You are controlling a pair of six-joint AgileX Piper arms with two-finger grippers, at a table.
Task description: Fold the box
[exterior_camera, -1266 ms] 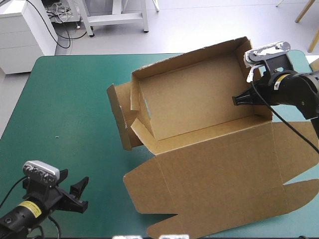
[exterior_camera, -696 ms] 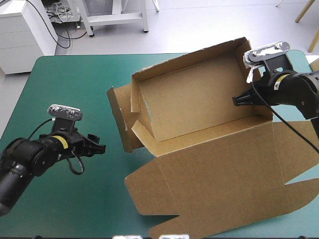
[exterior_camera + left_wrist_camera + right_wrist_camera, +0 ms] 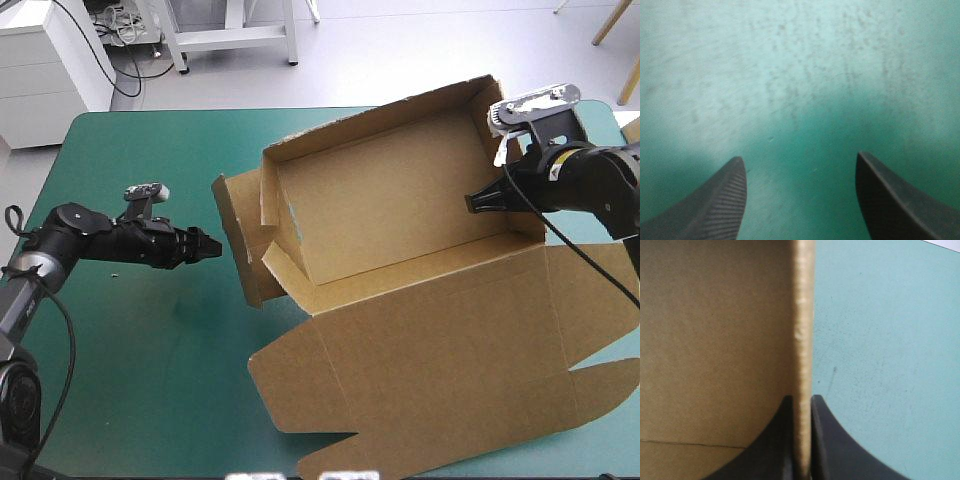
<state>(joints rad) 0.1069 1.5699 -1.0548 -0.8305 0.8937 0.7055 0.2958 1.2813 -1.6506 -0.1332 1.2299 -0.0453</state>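
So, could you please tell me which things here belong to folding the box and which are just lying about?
Part of the job: the box, walls partly raised, lid flat; the right gripper, shut on its right wall; the left gripper, open, just short of the left flap.
Just lying about: a tiny speck on the teal-green cover.

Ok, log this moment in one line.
brown cardboard box: walls raised, lid flat | black-fingered left end effector: open above teal-green table cover | black-fingered right end effector: shut on box's right wall
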